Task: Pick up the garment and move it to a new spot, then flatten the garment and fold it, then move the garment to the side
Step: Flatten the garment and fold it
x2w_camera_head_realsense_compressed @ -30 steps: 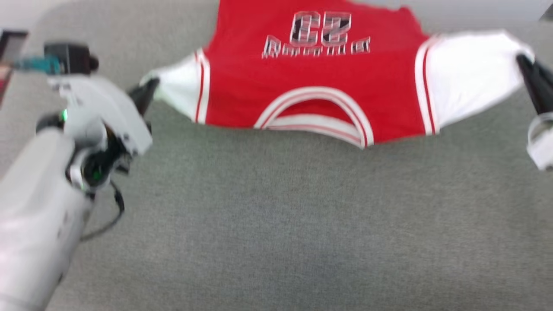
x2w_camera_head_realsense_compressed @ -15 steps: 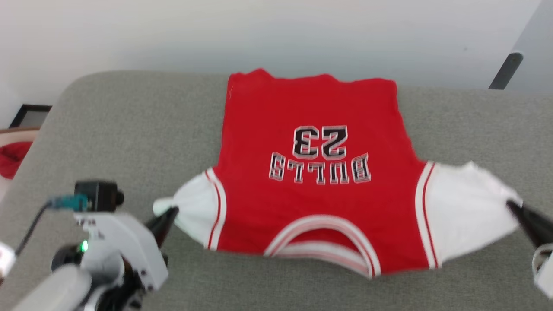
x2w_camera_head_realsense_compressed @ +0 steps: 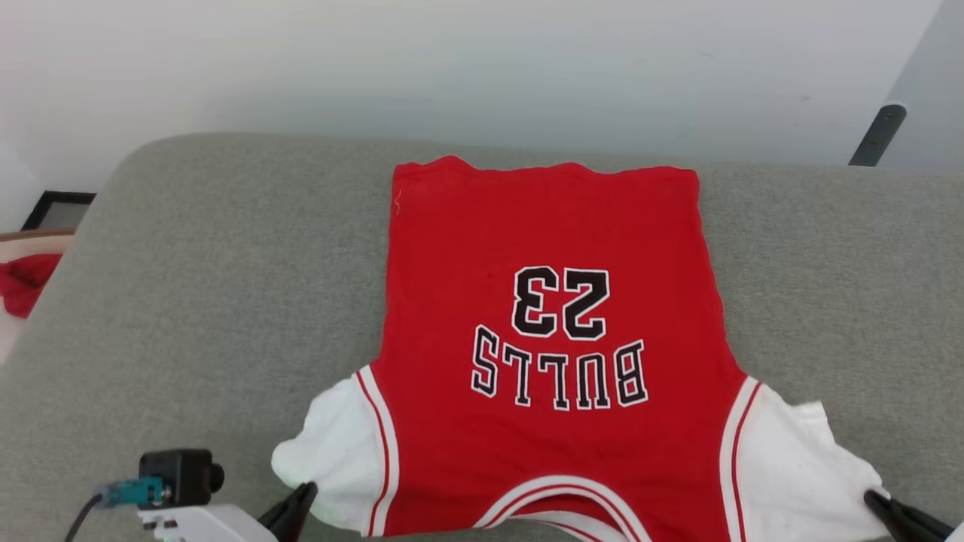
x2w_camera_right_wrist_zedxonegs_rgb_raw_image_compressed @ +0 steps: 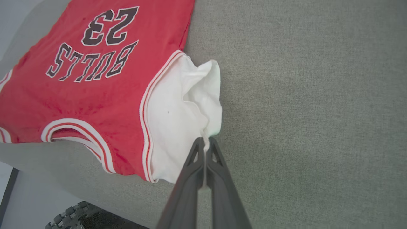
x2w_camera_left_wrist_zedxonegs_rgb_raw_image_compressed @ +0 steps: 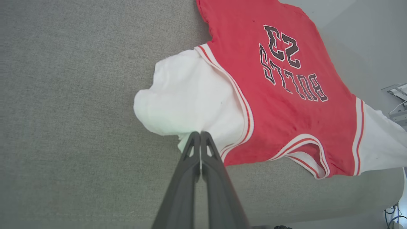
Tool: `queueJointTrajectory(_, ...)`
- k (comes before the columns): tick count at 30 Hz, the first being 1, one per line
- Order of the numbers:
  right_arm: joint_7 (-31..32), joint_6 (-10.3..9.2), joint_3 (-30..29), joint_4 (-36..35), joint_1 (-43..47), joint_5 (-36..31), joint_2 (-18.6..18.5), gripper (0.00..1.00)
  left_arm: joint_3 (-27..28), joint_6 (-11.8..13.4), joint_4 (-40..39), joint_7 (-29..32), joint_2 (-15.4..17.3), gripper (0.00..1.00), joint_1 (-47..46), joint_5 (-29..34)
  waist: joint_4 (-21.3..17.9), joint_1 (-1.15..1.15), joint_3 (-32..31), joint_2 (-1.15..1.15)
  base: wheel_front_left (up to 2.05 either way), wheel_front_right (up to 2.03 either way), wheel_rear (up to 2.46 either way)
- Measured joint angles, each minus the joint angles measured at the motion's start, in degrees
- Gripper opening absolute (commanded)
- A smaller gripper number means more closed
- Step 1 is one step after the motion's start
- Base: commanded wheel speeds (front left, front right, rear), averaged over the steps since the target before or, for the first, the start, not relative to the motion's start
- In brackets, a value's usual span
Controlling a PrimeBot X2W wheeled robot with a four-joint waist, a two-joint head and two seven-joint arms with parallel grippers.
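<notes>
Lying flat on the grey bench (x2w_camera_head_realsense_compressed: 188, 263), the jersey (x2w_camera_head_realsense_compressed: 550, 339) has its hem toward the wall (x2w_camera_head_realsense_compressed: 452, 68) and its collar at the front edge. The left jaws are pinched tight on one white sleeve (x2w_camera_left_wrist_zedxonegs_rgb_raw_image_compressed: 187, 101). The right jaws are clamped on the other sleeve (x2w_camera_right_wrist_zedxonegs_rgb_raw_image_compressed: 181, 121).

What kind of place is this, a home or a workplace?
Likely an indoor practice room: a wide grey fabric-covered pad before a bare white wall, with one jersey laid on it.

red garment (x2w_camera_head_realsense_compressed: 557, 226) w/ white sleeves, black lettering, grey surface (x2w_camera_head_realsense_compressed: 211, 286)
</notes>
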Motion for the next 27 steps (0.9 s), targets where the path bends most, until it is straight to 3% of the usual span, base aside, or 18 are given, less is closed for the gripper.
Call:
queueJointTrajectory(10, 0.55, 0.0, 0.66, 1.53, 1.51, -2.02, 0.82, 0.0, -0.15, -0.62, 1.6, -1.89, -0.86, 0.0, 1.22, 0.41, 1.94, 0.0, 0.4, 0.0, 0.0, 0.0, 0.0)
queueJointTrajectory(12, 0.43, 0.0, 0.93, 1.34, 1.43, -3.25, 0.52, 0.76, -0.23, -1.04, 1.97, -2.1, -1.14, 0.0, 1.01, 0.54, 2.23, 0.0, 0.64, 0.0, 0.0, 0.0, 0.0)
queueJointTrajectory(13, 0.48, 0.0, 1.02, 1.23, 1.38, -3.8, 0.36, 1.0, -0.37, -1.09, 2.09, -2.1, -1.34, 0.0, 0.92, 0.55, 2.34, 0.0, 0.79, 0.0, 0.0, 0.0, 0.0)
queueJointTrajectory(21, 2.42, 0.0, 1.44, -3.15, -1.65, -5.37, -0.32, 1.0, -0.88, -1.93, 2.88, -2.86, -3.05, 0.0, -0.57, 1.42, 2.78, 0.0, 2.59, 0.0, 0.0, 0.0, 0.0)
queueJointTrajectory(27, 2.32, 0.0, 2.31, -4.31, -12.7, -6.88, -2.11, 1.0, -1.54, -3.11, 3.55, -3.57, -5.13, 0.0, -3.39, 2.44, 3.32, 0.0, 5.59, 0.0, 0.0, 0.0, 0.0)
